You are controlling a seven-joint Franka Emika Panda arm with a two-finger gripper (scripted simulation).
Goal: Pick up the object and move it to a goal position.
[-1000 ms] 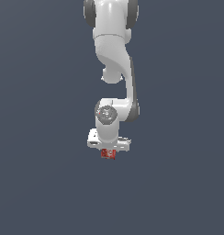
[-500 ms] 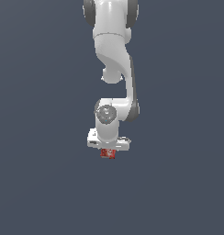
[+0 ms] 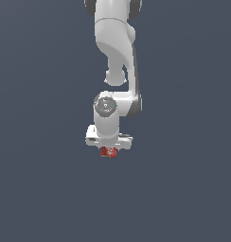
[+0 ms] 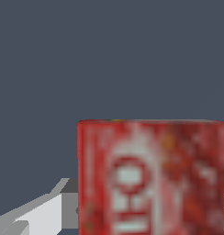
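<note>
Red box (image 3: 108,152) directly under white hand (image 3: 109,150), pinched between fingers.

White Panda arm (image 3: 115,56) is seen entering from 12 o'clock, w/ wrist joint near frame centre. Gripper (image 3: 109,150) is pointed straight down toward 6 o'clock. Small red box (image 3: 108,152) is seen directly under the white gripper body, touching it; it is held between the fingers. Plain dark grey-blue background (image 3: 37,189) is shown all round.
</note>
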